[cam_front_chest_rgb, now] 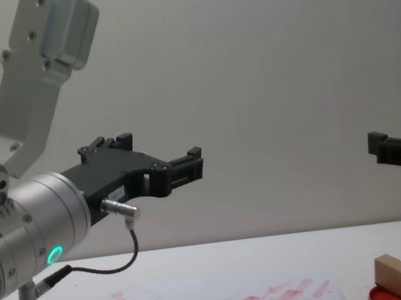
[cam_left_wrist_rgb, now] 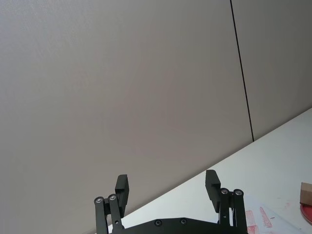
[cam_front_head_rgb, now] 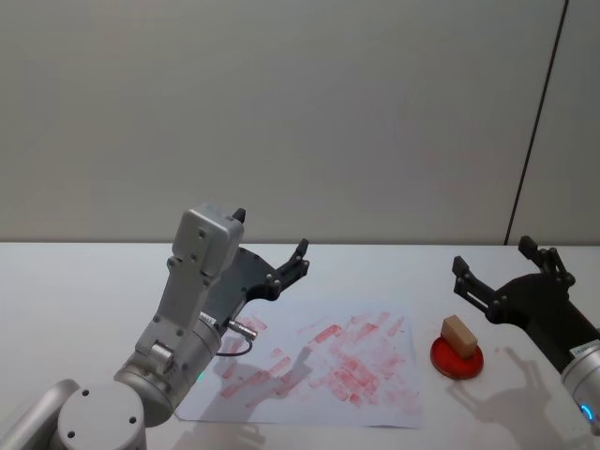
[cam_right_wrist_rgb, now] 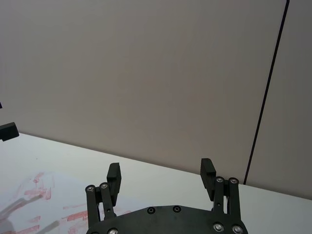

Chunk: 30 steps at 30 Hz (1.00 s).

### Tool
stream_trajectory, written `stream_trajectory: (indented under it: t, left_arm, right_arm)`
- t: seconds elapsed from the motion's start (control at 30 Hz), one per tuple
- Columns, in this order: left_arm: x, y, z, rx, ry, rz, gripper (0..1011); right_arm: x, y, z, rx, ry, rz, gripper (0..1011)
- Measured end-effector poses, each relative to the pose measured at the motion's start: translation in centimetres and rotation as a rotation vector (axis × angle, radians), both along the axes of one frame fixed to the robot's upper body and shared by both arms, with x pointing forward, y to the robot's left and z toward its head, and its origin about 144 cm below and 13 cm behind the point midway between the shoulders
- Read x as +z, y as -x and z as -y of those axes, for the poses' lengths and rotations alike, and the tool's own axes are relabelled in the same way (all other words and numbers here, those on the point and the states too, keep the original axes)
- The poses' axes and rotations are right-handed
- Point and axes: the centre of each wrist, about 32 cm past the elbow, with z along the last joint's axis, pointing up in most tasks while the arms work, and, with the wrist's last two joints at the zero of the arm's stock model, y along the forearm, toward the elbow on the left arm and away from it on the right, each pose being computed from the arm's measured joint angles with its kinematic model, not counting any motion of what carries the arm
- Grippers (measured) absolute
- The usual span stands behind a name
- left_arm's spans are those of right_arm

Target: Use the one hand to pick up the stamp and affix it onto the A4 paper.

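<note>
The stamp (cam_front_head_rgb: 459, 335), a small tan block, rests tilted on the round red ink pad (cam_front_head_rgb: 457, 357) at the right of the table; it also shows in the chest view (cam_front_chest_rgb: 396, 274). The A4 paper (cam_front_head_rgb: 319, 370), smeared with red marks, lies flat to the left of the pad. My right gripper (cam_front_head_rgb: 495, 258) hovers open just right of and above the stamp, with nothing between its fingers (cam_right_wrist_rgb: 207, 171). My left gripper (cam_front_head_rgb: 272, 234) is raised open over the paper's left part, also holding nothing.
The white table (cam_front_head_rgb: 84, 281) runs back to a grey wall. The left arm's silver-grey body (cam_front_chest_rgb: 31, 209), with its green ring and a looping cable, bulks large at the left. Bare tabletop lies around the paper and pad.
</note>
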Motion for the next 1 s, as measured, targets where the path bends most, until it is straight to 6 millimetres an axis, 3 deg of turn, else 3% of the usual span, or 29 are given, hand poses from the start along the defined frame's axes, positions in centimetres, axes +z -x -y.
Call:
stream_trajectory:
  t: [0.37,1.0]
  left_arm:
    - [0.0,0.0,0.0,0.0,0.0,0.0,1002]
    - [0.0,0.0,0.0,0.0,0.0,0.0,1002]
  right_arm:
    - [-0.6,-0.3,0.3,0.022,0.018,-0.047,1001]
    - [-3.5,-2.4,0.8,0.072,0.095,-0.198,1001]
